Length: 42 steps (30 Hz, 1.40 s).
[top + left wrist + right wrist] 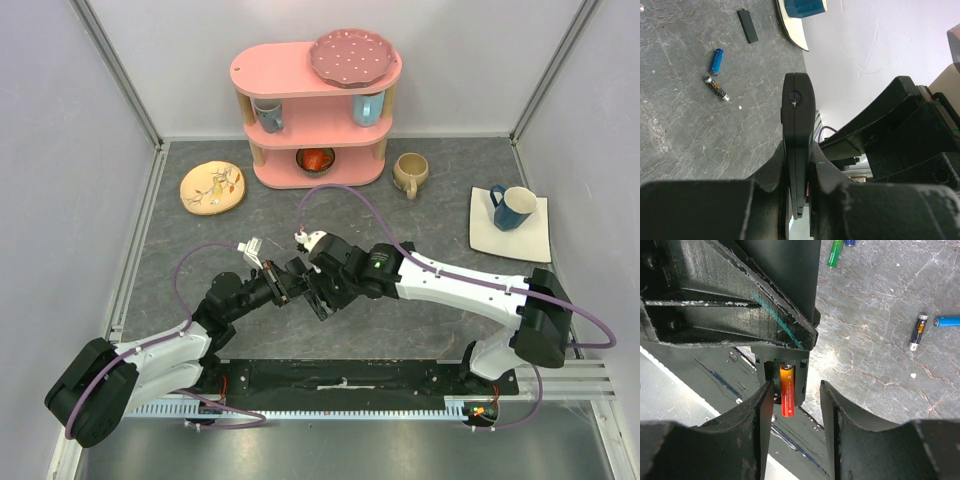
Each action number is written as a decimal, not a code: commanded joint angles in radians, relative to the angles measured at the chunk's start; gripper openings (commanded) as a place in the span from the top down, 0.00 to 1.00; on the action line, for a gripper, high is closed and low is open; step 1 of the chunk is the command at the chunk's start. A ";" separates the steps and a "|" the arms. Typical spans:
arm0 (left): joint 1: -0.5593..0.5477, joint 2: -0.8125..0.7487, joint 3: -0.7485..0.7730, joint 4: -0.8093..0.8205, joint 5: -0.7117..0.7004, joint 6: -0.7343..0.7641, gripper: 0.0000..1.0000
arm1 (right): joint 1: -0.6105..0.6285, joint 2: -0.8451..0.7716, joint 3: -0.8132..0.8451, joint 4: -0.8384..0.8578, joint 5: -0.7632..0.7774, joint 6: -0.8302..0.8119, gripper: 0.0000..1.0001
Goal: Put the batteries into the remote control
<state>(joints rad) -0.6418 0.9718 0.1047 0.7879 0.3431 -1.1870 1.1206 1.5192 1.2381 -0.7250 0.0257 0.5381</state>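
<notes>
from above, the left gripper (pixel 278 280) and the right gripper (pixel 318 288) meet nose to nose over the middle of the grey stone-look table (pixel 450 220), well apart from the pink three-level shelf (pixel 315 110) at the back; what is between them is too dark to tell here. in the left wrist view the left gripper (pixel 799 155) is clenched on the slim black plastic remote control (pixel 798 107), which stands on its thin edge between the fingers, lifted above the table. on the table behind it lie a small blue cylinder battery (pixel 716 61), a black and orange battery (pixel 716 88) just beside it, and a flat black cover piece (pixel 747 26) further away. in the right wrist view the right gripper (pixel 796 390) is released, its jaws apart, and a thin orange-red battery (pixel 787 390) sits between them in the recess at the end of the remote control, close to one finger and clear of the other. i judge that the step in hand is seating this battery. to do it well, the left claw should hold the remote control firm, and the right one should press the battery flat into the recess before going for the green battery (pixel 835 252) on the table.
</notes>
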 commanded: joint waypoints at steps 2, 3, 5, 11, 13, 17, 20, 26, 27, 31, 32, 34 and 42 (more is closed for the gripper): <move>-0.004 0.005 0.021 0.062 0.013 -0.017 0.98 | -0.004 -0.079 0.049 0.059 -0.024 -0.006 0.50; -0.004 0.005 0.021 0.062 0.013 -0.017 0.98 | -0.004 -0.088 0.049 0.070 -0.024 -0.006 0.50; -0.004 0.010 0.021 0.065 0.014 -0.019 0.98 | -0.004 -0.105 0.060 0.070 -0.023 -0.007 0.50; -0.004 0.022 0.023 0.085 0.022 -0.026 0.98 | -0.004 -0.180 0.046 0.084 0.064 -0.041 0.50; -0.004 0.024 0.023 0.096 0.031 -0.034 0.98 | -0.004 -0.238 0.000 0.120 0.133 -0.043 0.49; -0.002 0.039 0.027 0.142 0.066 -0.054 0.98 | -0.004 -0.388 -0.184 0.290 0.263 -0.046 0.49; 0.002 0.065 0.027 0.195 0.100 -0.079 0.98 | -0.015 -0.503 -0.324 0.435 0.250 -0.017 0.30; 0.007 0.137 0.047 0.324 0.195 -0.135 0.98 | -0.058 -0.612 -0.459 0.527 0.070 -0.064 0.14; 0.007 0.145 0.050 0.332 0.206 -0.144 0.98 | -0.062 -0.629 -0.477 0.554 0.059 -0.069 0.13; 0.011 0.159 0.072 0.332 0.247 -0.148 0.98 | -0.073 -0.738 -0.601 0.656 -0.018 -0.076 0.12; 0.017 0.162 0.084 0.326 0.254 -0.148 0.98 | -0.074 -0.775 -0.620 0.673 -0.058 -0.078 0.12; 0.022 0.168 0.095 0.324 0.272 -0.149 0.98 | -0.084 -0.801 -0.669 0.716 -0.101 -0.076 0.12; 0.031 0.174 0.136 0.301 0.293 -0.152 0.98 | -0.085 -0.869 -0.766 0.814 -0.231 -0.072 0.15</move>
<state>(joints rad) -0.6144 1.1393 0.2031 1.0500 0.6003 -1.3125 1.0367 0.6746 0.5014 -0.0250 -0.1120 0.4786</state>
